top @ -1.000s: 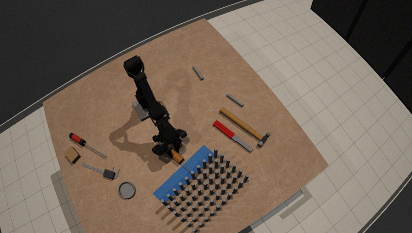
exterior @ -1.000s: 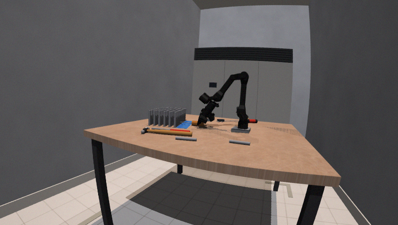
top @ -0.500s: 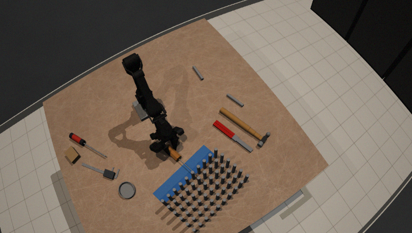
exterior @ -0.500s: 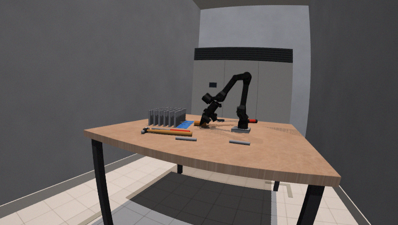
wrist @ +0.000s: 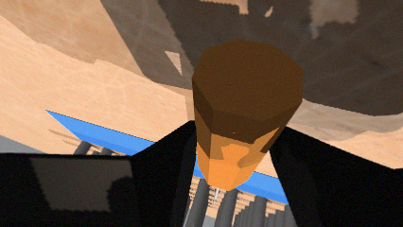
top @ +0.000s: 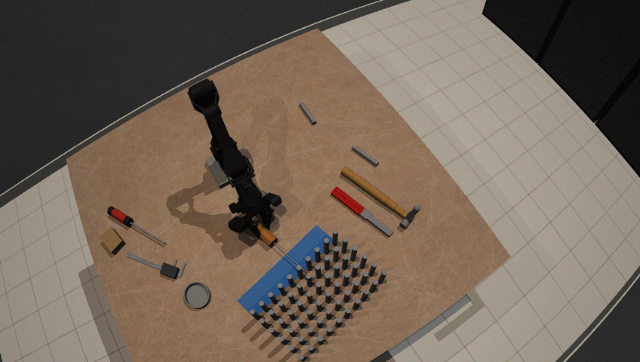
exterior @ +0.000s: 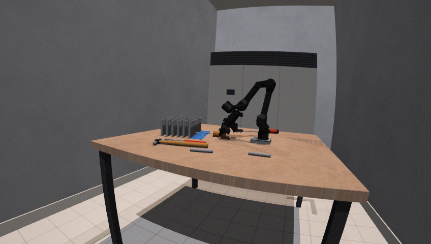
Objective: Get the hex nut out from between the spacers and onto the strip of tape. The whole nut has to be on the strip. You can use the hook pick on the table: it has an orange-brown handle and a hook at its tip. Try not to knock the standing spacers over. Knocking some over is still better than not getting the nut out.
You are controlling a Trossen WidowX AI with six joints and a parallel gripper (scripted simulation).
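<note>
The gripper (top: 252, 222) is clamping its jaws on the hook pick (top: 266, 234), whose shaft is crossing the blue tape strip (top: 274, 273); the arm is reaching down low beside the strip.

No text, label, brand, number or sign can be read in any of the views.
</note>
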